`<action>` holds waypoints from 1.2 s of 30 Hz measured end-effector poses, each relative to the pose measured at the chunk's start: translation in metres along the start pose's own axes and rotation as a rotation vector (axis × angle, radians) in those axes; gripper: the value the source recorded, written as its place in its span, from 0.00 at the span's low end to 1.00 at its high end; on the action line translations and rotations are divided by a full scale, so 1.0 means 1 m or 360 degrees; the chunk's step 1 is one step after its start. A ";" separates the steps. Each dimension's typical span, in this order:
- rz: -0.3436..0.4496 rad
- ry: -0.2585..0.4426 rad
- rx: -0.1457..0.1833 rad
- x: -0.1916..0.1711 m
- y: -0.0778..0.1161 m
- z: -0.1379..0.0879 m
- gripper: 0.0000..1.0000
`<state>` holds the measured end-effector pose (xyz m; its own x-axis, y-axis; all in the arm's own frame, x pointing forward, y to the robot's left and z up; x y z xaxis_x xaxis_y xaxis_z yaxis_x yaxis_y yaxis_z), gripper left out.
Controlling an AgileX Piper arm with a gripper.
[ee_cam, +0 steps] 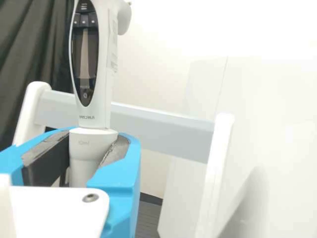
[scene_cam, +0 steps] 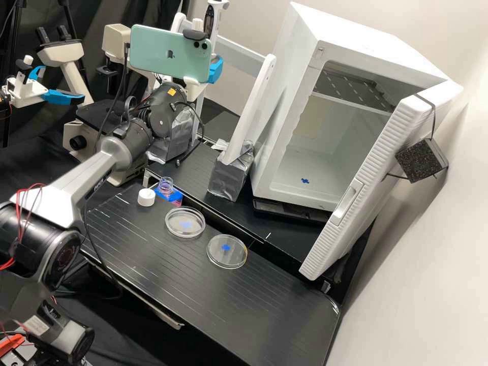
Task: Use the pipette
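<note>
In the high view, the gripper (scene_cam: 215, 69) is at the back of the bench, partly behind a phone, beside the white stand's crossbar (scene_cam: 241, 55). The white pipette (scene_cam: 212, 19) rises upright above it. The wrist view has the gripper (ee_cam: 94, 136) shut on the lower body of the pipette (ee_cam: 94, 116), one dark pad on each side. Behind the pipette runs the stand's crossbar (ee_cam: 158, 130); whether they touch, I cannot tell. The pipette's lower end is hidden. An open bottle (scene_cam: 165, 187) of pink liquid sits in a blue holder (scene_cam: 175, 197).
A white cap (scene_cam: 146, 197) stands beside the bottle. Two round clear dishes (scene_cam: 185, 230) (scene_cam: 227, 259) lie on the front bench (scene_cam: 274, 310). To the right is a white cabinet (scene_cam: 284, 101) with its door (scene_cam: 356, 203) open. The stand's foot (scene_cam: 231, 175) is wrapped in silver tape.
</note>
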<state>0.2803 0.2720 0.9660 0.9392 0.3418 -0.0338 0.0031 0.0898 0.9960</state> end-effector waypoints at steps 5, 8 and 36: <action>-0.0038 -0.0013 -0.0008 0.011 -0.004 -0.007 0.00; -0.0079 -0.0020 -0.0008 0.017 -0.012 -0.009 0.00; -0.0182 -0.0222 -0.0015 0.044 -0.034 0.020 0.00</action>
<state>0.3284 0.2650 0.9326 0.9714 0.1957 -0.1342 0.1100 0.1294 0.9855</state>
